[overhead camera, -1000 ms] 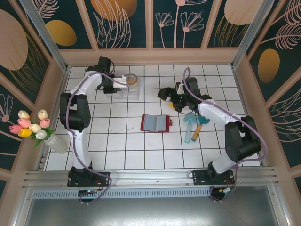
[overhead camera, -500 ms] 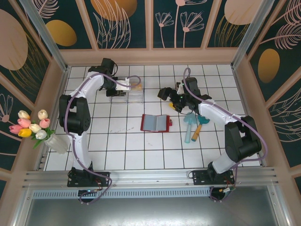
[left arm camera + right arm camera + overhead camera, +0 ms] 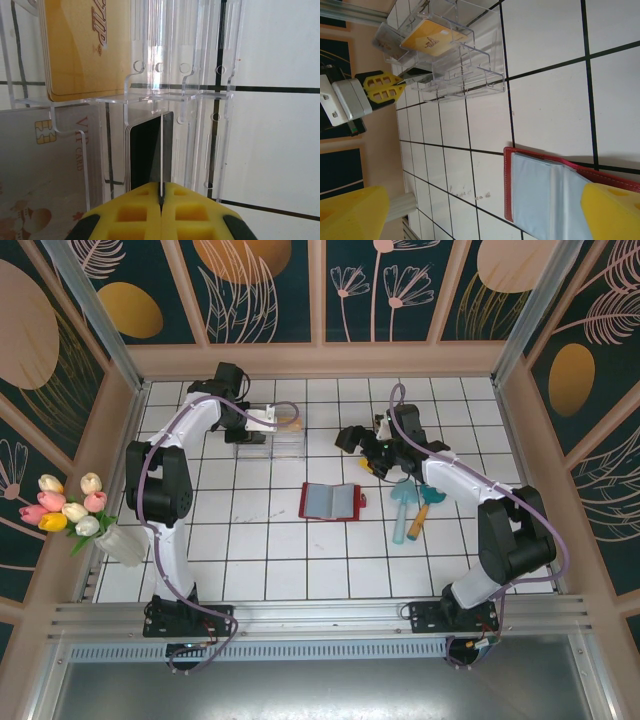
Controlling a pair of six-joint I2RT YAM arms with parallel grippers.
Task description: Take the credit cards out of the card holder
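Note:
The card holder (image 3: pixel 330 501) lies open on the tiles, red-edged with grey-blue pockets; it also appears in the right wrist view (image 3: pixel 545 195). My right gripper (image 3: pixel 358 447) hangs open just behind it, yellow fingers (image 3: pixel 612 210) wide apart with nothing between them (image 3: pixel 480 205). At the back left, my left gripper (image 3: pixel 262 421) (image 3: pixel 162 192) is shut on a thin credit card (image 3: pixel 162 150), seen edge-on and standing in a slot of the clear plastic box (image 3: pixel 270 435). A tan-orange card (image 3: pixel 85 45) and a grey chip card (image 3: pixel 45 165) rest in the box.
Teal and orange tools (image 3: pixel 412 502) lie right of the card holder, under the right arm. A white vase of tulips (image 3: pixel 80 515) stands at the left wall. Wooden walls close in the tiled table on three sides.
My left gripper has moved a little right and forward with the card, staying over the clear box. The right arm and the card holder have not moved.

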